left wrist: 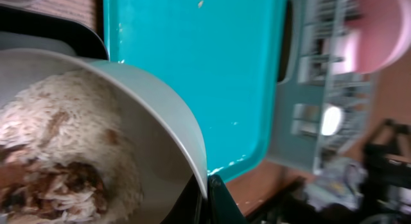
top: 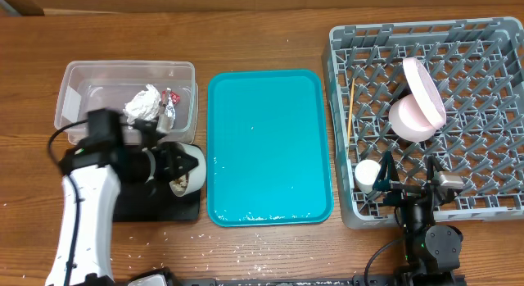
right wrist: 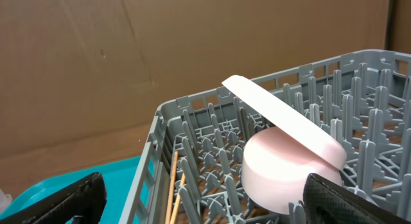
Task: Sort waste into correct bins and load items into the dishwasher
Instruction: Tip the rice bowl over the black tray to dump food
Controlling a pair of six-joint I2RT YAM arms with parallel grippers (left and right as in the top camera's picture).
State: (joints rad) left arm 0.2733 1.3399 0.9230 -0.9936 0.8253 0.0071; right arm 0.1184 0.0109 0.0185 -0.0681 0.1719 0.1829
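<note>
My left gripper (top: 173,168) is shut on the rim of the cream bowl (top: 190,170), which lies tipped on its side over the black tray (top: 155,208). In the left wrist view my fingers (left wrist: 209,193) pinch the cream bowl's rim (left wrist: 168,108), with rice and brown scraps (left wrist: 58,160) inside. The clear tub (top: 82,81) holds the white napkin (top: 143,103) and foil wrapper (top: 169,100). The grey dish rack (top: 483,196) holds the white plate (top: 426,91), pink bowl (top: 408,122) and chopsticks (top: 350,110). My right gripper (top: 409,196) is open and empty over the rack's front edge (right wrist: 205,208).
The teal serving tray (top: 266,147) lies between the bins and the rack. Loose rice grains (top: 205,237) are scattered on the tray by its front edge. The right wrist view shows the plate (right wrist: 282,118) leaning on the pink bowl (right wrist: 282,176), with chopsticks (right wrist: 173,192) along the rack wall.
</note>
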